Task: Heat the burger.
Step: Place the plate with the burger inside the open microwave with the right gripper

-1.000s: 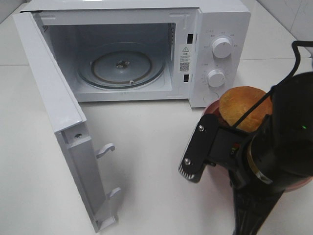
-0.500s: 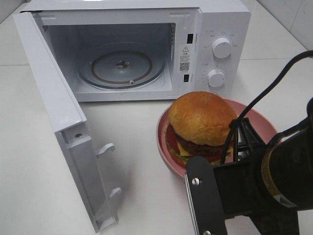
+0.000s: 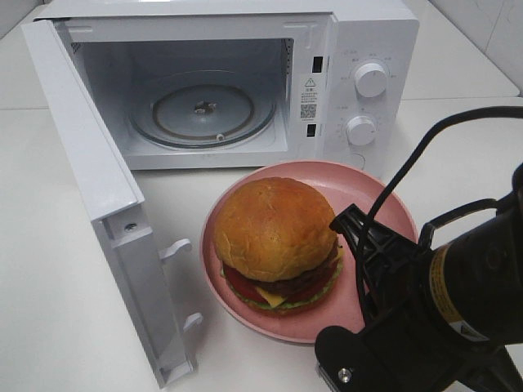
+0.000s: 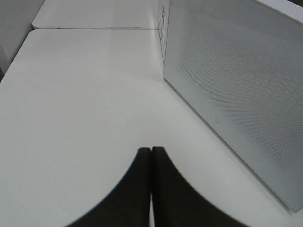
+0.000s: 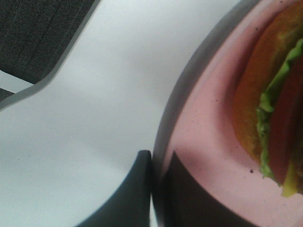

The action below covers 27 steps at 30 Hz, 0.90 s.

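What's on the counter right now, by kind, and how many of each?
Microwave: 1
Burger: 1
Pink plate: 1
Total: 3

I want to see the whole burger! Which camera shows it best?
The exterior high view: the burger sits whole on the pink plate, all layers showing. The right wrist view catches only a close slice of its side. The left wrist view shows none of it.
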Available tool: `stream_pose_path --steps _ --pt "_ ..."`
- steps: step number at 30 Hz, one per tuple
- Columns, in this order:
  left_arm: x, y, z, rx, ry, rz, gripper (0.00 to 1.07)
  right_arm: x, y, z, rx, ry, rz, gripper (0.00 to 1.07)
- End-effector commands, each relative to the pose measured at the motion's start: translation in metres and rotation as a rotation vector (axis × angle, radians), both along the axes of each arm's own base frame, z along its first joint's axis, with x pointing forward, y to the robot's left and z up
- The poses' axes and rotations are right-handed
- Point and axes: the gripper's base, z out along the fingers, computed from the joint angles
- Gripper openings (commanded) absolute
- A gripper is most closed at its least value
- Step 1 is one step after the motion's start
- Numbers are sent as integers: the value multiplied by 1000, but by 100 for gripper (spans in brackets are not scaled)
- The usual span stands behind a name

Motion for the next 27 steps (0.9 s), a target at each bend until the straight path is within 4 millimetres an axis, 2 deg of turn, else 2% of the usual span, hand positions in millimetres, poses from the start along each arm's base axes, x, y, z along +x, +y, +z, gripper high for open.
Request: stream_pose_path --steps 1,7,10,18,22,27 --pt "-2 0 0 -4 -27 4 0 1 6 5 55 -40 60 0" --pt "-2 0 0 -4 -27 4 0 10 4 6 103 -46 35 0" --pt "-2 0 0 -4 -27 4 0 21 1 7 126 -69 49 0" --pt "-2 0 0 -4 -27 4 0 42 1 -5 138 -68 54 0" --pt "-2 0 0 -4 -27 4 0 52 10 -13 155 -66 78 0" --pt "-2 0 0 -4 -27 4 0 63 24 -12 151 -78 101 0"
